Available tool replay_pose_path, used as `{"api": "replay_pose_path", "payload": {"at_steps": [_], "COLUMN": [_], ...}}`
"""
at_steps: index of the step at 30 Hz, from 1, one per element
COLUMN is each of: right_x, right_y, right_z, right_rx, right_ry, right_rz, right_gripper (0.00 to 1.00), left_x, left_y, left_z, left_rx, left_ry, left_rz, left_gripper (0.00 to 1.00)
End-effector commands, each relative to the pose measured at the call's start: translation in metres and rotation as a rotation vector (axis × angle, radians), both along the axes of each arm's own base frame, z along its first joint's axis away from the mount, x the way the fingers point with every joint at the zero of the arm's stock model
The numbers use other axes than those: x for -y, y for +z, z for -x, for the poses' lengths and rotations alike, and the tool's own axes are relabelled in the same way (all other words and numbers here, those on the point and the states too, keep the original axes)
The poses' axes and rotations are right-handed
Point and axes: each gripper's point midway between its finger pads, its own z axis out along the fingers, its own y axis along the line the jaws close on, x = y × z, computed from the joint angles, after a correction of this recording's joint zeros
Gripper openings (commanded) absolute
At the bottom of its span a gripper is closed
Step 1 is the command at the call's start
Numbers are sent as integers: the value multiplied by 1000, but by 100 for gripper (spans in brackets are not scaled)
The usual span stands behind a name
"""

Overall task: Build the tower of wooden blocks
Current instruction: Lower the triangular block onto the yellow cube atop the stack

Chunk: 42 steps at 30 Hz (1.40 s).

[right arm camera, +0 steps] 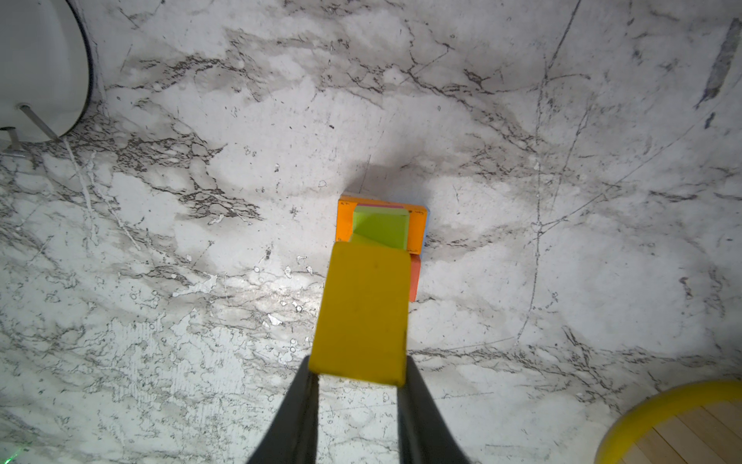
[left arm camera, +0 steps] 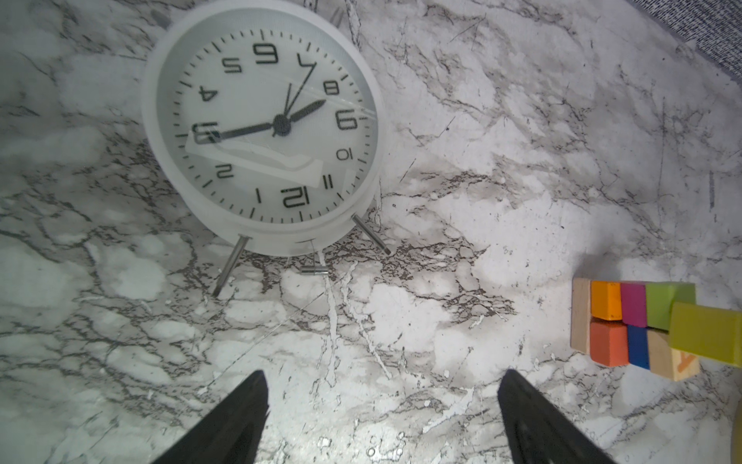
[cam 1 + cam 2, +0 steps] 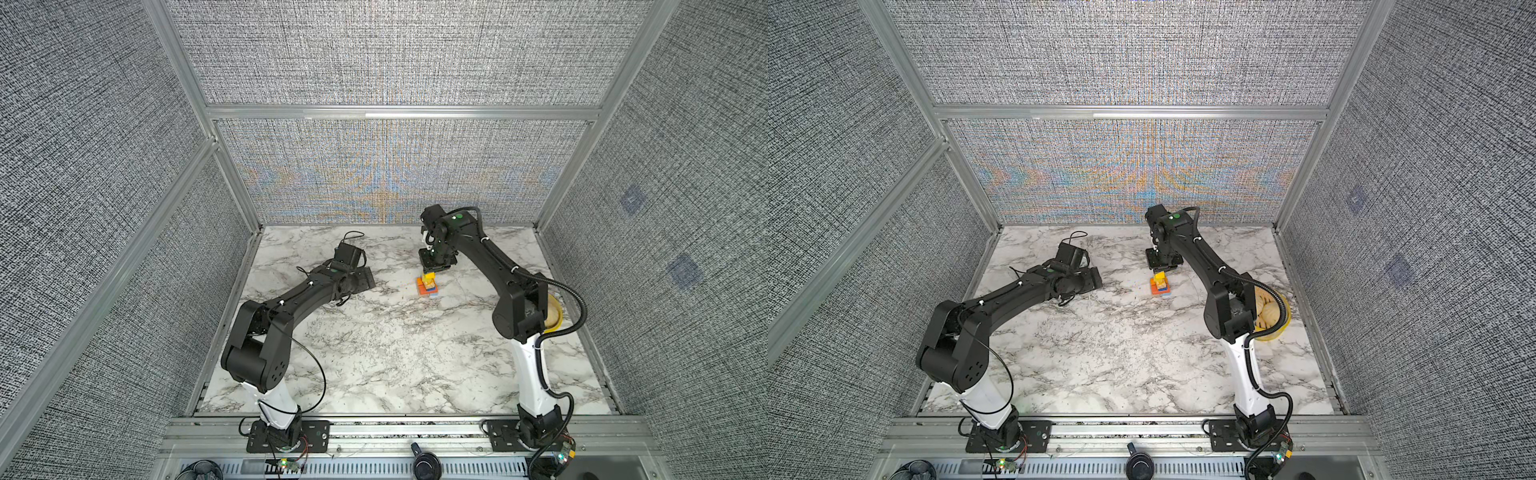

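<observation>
- Marble-look tabletop [image 3: 374, 353], boxed in by grey fabric walls [image 3: 395, 54] w/ alu frame.
- tower [image 3: 428, 288] stands on the marble toward the back wall, a bit right of centre in both top views [image 3: 1160, 287], between the 2 arms and nearer the right one.
- L wrist view shows the tower [image 2: 630, 325] from the side: tan slab at one end, then orange + red-orange, magenta + blue, green + tan blocks.
- R gripper [image 1: 357, 373] is clamped on a yellow block [image 1: 363, 313], one finger on each side.
- In both top views the yellow block [image 3: 428, 277] hangs right over the tower top.
- R wrist view: it overlaps the green top piece; touching or not, can't tell.
- L gripper [image 2: 383, 373] is spread wide w/ nothing between the fingers, over bare marble, well left of the tower.
- White round clock [image 2: 265, 128] w/ thin metal legs lies ahead of the L gripper, apart from the tower.
- yellow bowl [image 3: 1283, 316] w/ tan pieces sits by the right wall, partly behind the right arm.
</observation>
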Motion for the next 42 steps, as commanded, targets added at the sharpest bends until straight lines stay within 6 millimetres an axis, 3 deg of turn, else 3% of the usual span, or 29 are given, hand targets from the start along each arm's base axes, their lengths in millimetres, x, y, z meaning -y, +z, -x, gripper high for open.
{"api": "replay_pose_path", "payload": {"at_steps": [1, 16, 28, 35, 42], "right_x": [-1, 2, 1, 3, 2], "right_y": [-1, -5, -8, -5, 0], "right_z": [1, 0, 0, 1, 0], "right_rx": [-11, -18, -22, -16, -1], "right_ry": [6, -2, -5, -3, -4], "right_rz": [-3, 0, 1, 6, -5], "right_gripper": [22, 24, 39, 53, 58], "left_x": [-1, -2, -2, -2, -3], "left_y": [-3, -4, -5, -4, 0], "left_z": [1, 1, 2, 2, 3], "left_rx": [-10, -12, -13, -10, -3], "left_ry": [-2, -1, 0, -1, 1], "left_rz": [-12, -12, -12, -12, -11], "left_gripper": [91, 91, 91, 91, 91]}}
